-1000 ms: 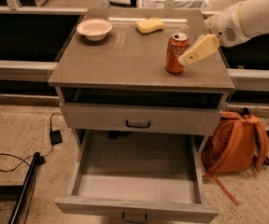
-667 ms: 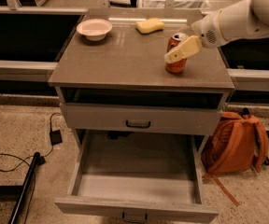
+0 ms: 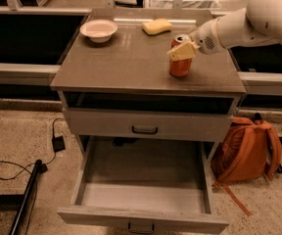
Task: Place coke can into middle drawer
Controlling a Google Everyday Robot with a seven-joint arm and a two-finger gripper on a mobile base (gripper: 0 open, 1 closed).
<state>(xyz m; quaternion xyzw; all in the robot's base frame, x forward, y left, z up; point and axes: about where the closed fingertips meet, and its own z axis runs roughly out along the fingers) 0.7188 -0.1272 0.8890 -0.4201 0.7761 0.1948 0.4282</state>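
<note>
The coke can (image 3: pixel 179 66) stands upright on the cabinet top, right of centre, red-orange with a silver top. My gripper (image 3: pixel 182 49) comes in from the right on a white arm and is at the can's upper part, open, with one pale finger in front of the can and the other hidden behind it. The middle drawer (image 3: pixel 143 199) is pulled out below, a pale-grey tray with a bare floor and a dark handle (image 3: pixel 141 227) on its front.
A white bowl (image 3: pixel 99 30) and a yellow sponge (image 3: pixel 156 26) sit at the back of the cabinet top (image 3: pixel 121 58). A shut grey drawer front (image 3: pixel 146 125) is above the open drawer. An orange backpack (image 3: pixel 246 148) leans at the right. Cables and a black pole lie on the floor at the left.
My gripper has moved left from beside the can to its upper part. The can and the drawer have not moved.
</note>
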